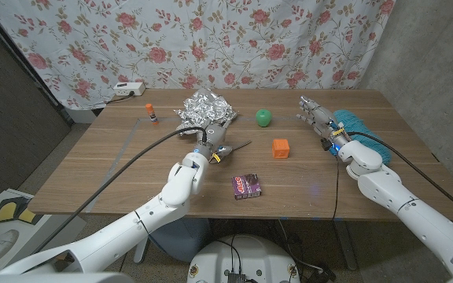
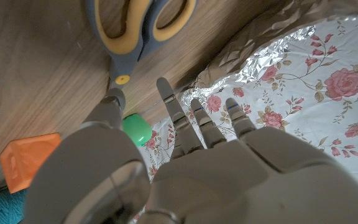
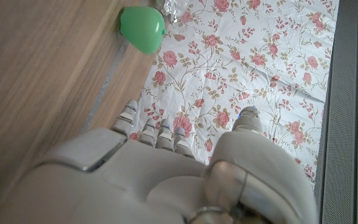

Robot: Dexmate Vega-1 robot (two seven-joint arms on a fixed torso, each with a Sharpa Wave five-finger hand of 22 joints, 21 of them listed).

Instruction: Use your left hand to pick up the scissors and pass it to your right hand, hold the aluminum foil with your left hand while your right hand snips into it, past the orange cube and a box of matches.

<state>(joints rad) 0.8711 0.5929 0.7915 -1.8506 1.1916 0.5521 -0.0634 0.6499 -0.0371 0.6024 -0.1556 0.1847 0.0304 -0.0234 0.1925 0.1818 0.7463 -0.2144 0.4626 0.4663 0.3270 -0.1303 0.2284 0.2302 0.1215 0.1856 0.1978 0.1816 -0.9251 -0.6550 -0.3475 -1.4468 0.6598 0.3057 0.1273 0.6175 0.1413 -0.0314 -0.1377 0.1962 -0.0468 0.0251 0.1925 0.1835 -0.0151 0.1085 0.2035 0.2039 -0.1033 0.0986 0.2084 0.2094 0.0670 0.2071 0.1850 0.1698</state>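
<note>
The scissors [image 1: 228, 149] [image 2: 137, 26], grey with yellow handles, lie on the table just right of my left hand [image 1: 209, 140] [image 2: 185, 155], blades pointing toward the orange cube [image 1: 281, 148] [image 2: 27, 162]. In the left wrist view the hand's fingers are spread and stretched out just short of the handles, holding nothing. The crumpled aluminum foil [image 1: 204, 108] [image 2: 284, 43] sits right behind that hand. The box of matches [image 1: 246, 185] lies nearer the front edge. My right hand [image 1: 316, 116] [image 3: 166, 174] hovers at the right with fingers apart and empty.
A green ball [image 1: 265, 118] [image 2: 135, 129] [image 3: 142, 27] stands between the foil and my right hand. A teal cloth [image 1: 353, 122] lies behind the right hand. A glue stick [image 1: 151, 115] sits at the far left, and a floral curtain hangs behind the table [image 1: 132, 169].
</note>
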